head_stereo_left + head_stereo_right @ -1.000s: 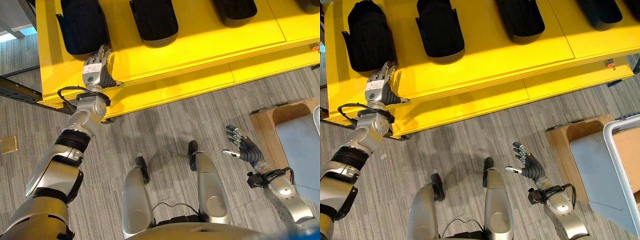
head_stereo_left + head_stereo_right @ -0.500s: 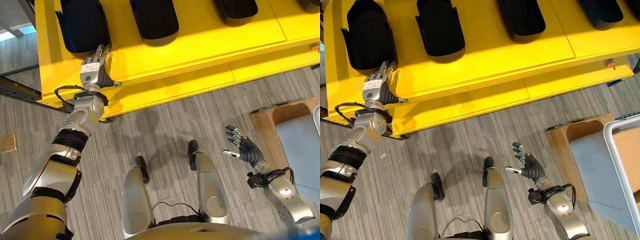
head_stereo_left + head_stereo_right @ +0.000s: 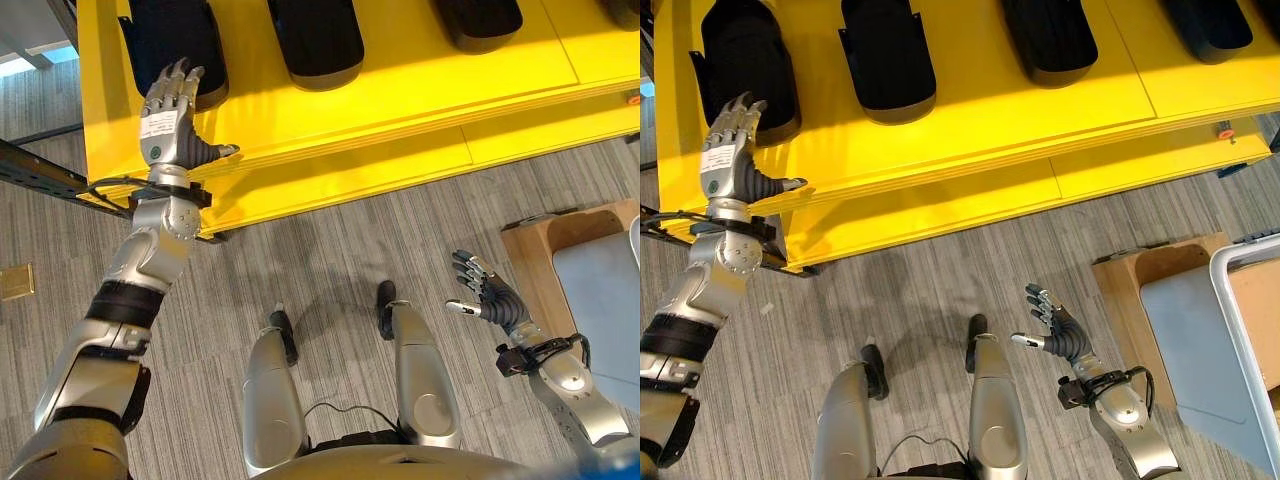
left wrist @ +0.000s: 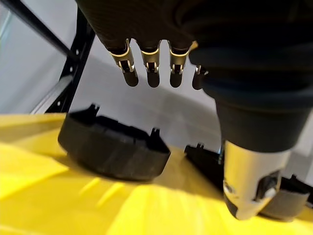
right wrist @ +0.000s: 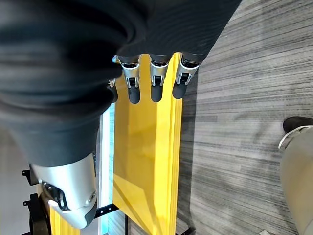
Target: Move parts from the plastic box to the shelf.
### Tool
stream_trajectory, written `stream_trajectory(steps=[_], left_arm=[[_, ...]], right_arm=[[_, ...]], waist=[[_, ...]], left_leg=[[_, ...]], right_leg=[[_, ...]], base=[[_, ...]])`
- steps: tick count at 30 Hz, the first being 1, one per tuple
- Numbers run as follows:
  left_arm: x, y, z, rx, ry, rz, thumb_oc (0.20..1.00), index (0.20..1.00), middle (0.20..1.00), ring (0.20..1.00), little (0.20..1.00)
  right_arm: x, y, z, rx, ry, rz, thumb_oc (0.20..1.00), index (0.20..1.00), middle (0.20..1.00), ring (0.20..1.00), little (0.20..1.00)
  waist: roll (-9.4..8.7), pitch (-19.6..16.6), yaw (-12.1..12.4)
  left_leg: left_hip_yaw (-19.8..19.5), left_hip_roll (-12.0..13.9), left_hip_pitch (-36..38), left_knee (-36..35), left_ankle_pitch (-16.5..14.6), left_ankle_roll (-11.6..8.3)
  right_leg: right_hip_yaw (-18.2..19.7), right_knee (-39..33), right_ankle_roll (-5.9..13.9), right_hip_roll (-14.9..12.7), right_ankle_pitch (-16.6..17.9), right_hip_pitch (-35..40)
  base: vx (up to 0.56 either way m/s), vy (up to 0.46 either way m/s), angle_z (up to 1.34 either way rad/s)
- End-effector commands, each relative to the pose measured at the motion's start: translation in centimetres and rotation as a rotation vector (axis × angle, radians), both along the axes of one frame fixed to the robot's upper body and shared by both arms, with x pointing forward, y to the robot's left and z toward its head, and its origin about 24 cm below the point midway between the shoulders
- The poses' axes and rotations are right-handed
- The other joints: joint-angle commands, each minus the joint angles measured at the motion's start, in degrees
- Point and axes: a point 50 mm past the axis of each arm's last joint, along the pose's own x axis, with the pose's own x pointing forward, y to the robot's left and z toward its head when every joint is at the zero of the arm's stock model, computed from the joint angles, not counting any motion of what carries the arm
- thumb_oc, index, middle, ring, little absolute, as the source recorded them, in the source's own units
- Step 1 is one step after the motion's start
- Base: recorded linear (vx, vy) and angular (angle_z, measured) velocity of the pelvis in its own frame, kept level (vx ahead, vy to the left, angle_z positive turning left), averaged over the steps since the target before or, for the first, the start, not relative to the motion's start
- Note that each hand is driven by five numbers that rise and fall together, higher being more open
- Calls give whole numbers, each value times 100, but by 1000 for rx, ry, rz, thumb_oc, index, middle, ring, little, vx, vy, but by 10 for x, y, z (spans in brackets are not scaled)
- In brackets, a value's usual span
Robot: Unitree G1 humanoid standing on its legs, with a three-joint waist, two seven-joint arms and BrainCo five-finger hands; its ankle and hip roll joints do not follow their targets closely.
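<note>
Left hand (image 3: 165,125) lifted, fingers spread empty over shelf (image 3: 400,90); parts (image 3: 315,40) placed; right hand (image 3: 490,300) empty, spread

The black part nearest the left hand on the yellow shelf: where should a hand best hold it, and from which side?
Probably across its two long sides, coming from above. The black part lies flat on the yellow shelf, long and narrow with raised walls and open space on both sides. The left hand is open at its near end.

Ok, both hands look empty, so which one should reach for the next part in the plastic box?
The right hand, probably. It hangs open low on the robot's right, near the plastic box by the wooden crate. The left hand is open over the yellow shelf, beside the leftmost black part.
</note>
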Motion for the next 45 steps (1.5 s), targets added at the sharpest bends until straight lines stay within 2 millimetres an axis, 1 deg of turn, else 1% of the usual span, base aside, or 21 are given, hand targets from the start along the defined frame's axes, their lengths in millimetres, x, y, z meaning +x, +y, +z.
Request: stream_trajectory(steps=[1, 6, 8, 9, 10, 11, 12, 13, 14, 15, 16, 18, 20, 24, 26, 28, 29, 31, 36, 38, 45], left_arm=[[-12, 6, 11, 124, -82, 10, 1000, 1000, 1000, 1000, 1000], [-33, 4, 15, 137, -153, -21, 1000, 1000, 1000, 1000, 1000], [-44, 2, 12, 94, -164, -79, 1000, 1000, 1000, 1000, 1000], [-45, 2, 12, 93, -164, -78, 1000, 1000, 1000, 1000, 1000], [-49, -3, 9, 39, -157, -135, 1000, 1000, 1000, 1000, 1000], [-58, -10, -1, -155, -130, -271, 1000, 1000, 1000, 1000, 1000], [-62, -13, -8, -265, -115, -339, 1000, 1000, 1000, 1000, 1000], [-71, -24, -38, -540, 4, -496, 1000, 1000, 1000, 1000, 1000], [-71, -24, -38, -540, 5, -496, 1000, 1000, 1000, 1000, 1000], [-79, -30, -53, -686, 106, -602, 1000, 1000, 1000, 1000, 1000], [-81, -30, -61, -765, 144, -631, 1000, 1000, 1000, 1000, 1000], [-87, -33, -75, -862, 202, -653, 1000, 1000, 1000, 1000, 1000], [-93, -36, -90, -1019, 252, -698, 1000, 1000, 1000, 1000, 1000], [-106, -40, -122, -1211, 373, -697, 1000, 1000, 1000, 1000, 1000], [-112, -41, -132, -1267, 412, -699, 1000, 1000, 1000, 1000, 1000], [-116, -43, -144, -1353, 438, -690, 1000, 1000, 1000, 1000, 1000], [-121, -45, -155, -1436, 468, -686, 1000, 1000, 1000, 1000, 1000], [-127, -49, -166, -1519, 493, -677, 1000, 1000, 1000, 1000, 1000], [-132, -52, -175, -1551, 526, -658, 1000, 1000, 1000, 1000, 1000], [-133, -53, -185, -1509, 573, -608, 1000, 1000, 1000, 1000, 1000], [-133, -52, -187, -1415, 613, -578, 1000, 1000, 1000, 1000, 1000]], right_arm=[[-6, -5, 11, 17, -61, -11, 1000, 1000, 1000, 1000, 1000], [-2, -4, 15, 17, -83, -11, 1000, 1000, 1000, 1000, 1000], [0, -3, 16, 22, -93, -11, 1000, 1000, 1000, 1000, 1000], [0, -2, 16, 22, -93, -9, 1000, 1000, 1000, 1000, 1000], [1, -2, 17, 22, -98, -7, 1000, 1000, 1000, 1000, 1000], [2, -1, 17, 26, -100, -11, 1000, 1000, 1000, 1000, 1000], [3, 2, 17, 29, -103, -2, 1000, 1000, 1000, 1000, 1000], [5, 4, 19, 36, -123, -3, 1000, 1000, 1000, 1000, 1000], [5, 4, 19, 36, -123, -2, 1000, 1000, 1000, 1000, 1000], [6, 3, 22, 24, -139, -5, 1000, 1000, 1000, 1000, 1000], [6, 4, 23, 26, -146, -5, 1000, 1000, 1000, 1000, 1000], [8, 6, 23, 32, -155, -10, 1000, 1000, 1000, 1000, 1000], [10, 10, 24, 34, -165, -3, 1000, 1000, 1000, 1000, 1000], [10, 13, 24, 45, -174, 0, 1000, 1000, 1000, 1000, 1000], [10, 14, 23, 56, -176, -12, 1000, 1000, 1000, 1000, 1000], [9, 16, 20, 58, -164, -16, 1000, 1000, 1000, 1000, 1000], [9, 17, 17, 66, -154, -16, 1000, 1000, 1000, 1000, 1000], [6, 18, 12, 71, -131, -23, 1000, 1000, 1000, 1000, 1000], [5, 22, 7, 84, -113, -22, 1000, 1000, 1000, 1000, 1000], [5, 27, 4, 113, -96, -18, 1000, 1000, 1000, 1000, 1000], [6, 28, 2, 125, -89, -18, 1000, 1000, 1000, 1000, 1000]], waist=[[-35, -423, 142], [2, -436, 208], [28, -431, 250], [27, -443, 238], [42, -444, 257], [65, -442, 291], [80, -460, 286], [135, -499, 324], [137, -508, 319], [193, -558, 333], [218, -590, 331], [278, -725, 363], [308, -818, 395], [353, -1099, 445], [370, -1241, 452], [381, -1403, 470], [386, -1555, 481], [389, -1788, 489], [396, -1996, 494], [380, -2192, 485], [367, -2286, 469]], left_leg=[[-199, 184, -125, -525, 819, -198], [-219, 161, -55, -625, 874, -184], [-218, 157, 23, -635, 850, -187], [-215, 153, 9, -670, 900, -179], [-223, 146, 53, -702, 908, -178], [-238, 134, 141, -730, 902, -171], [-240, 124, 201, -810, 962, -164], [-280, 95, 426, -968, 1008, -161], [-281, 92, 422, -999, 1044, -156], [-298, 83, 597, -1149, 1089, -155], [-310, 79, 662, -1250, 1160, -149], [-326, 49, 866, -1512, 1258, -141], [-316, 58, 1099, -1762, 1323, -128], [-266, 63, 1531, -2316, 1514, -96], [-230, 66, 1731, -2580, 1578, -87], [-190, 64, 1941, -2863, 1665, -84], [-137, 53, 2123, -3097, 1734, -91], [-59, 24, 2328, -3402, 1821, -97], [23, 14, 2523, -3705, 1910, -105], [88, 10, 2664, -3907, 1970, -104], [113, 22, 2732, -3924, 1966, -108]], right_leg=[[304, -147, 407, -384, 126, 486], [287, -203, 385, -377, 146, 561], [275, -191, 382, -381, 116, 638], [275, -222, 376, -377, 162, 623], [272, -231, 373, -378, 163, 660], [268, -254, 369, -379, 152, 768], [256, -326, 365, -374, 202, 836], [200, -427, 377, -372, 196, 1091], [195, -456, 373, -370, 229, 1088], [125, -587, 399, -367, 219, 1308], [93, -664, 401, -364, 262, 1374], [-3, -868, 424, -333, 287, 1575], [-65, -1050, 452, -313, 303, 1776], [-208, -1502, 493, -258, 398, 2161], [-260, -1764, 522, -248, 444, 2354], [-322, -2039, 540, -241, 516, 2544], [-367, -2281, 567, -236, 601, 2706], [-438, -2624, 595, -236, 700, 2945], [-478, -2876, 629, -245, 800, 3100], [-484, -2980, 650, -236, 832, 3199], [-489, -2985, 654, -239, 825, 3265]], base=[[0, 0, 0], [0, 0, 0], [0, 0, 0], [0, 0, 0], [0, 0, 0], [9, -20, 3], [46, -42, 4], [23, -32, 3], [60, -50, 4], [13, -29, 3], [46, -49, 8], [45, -34, 16], [35, -35, 18], [48, -33, 9], [57, -26, 6], [59, -24, -1], [71, -16, -3], [74, -13, 6], [38, -2, 1], [34, -6, -5], [0, 0, 0]])
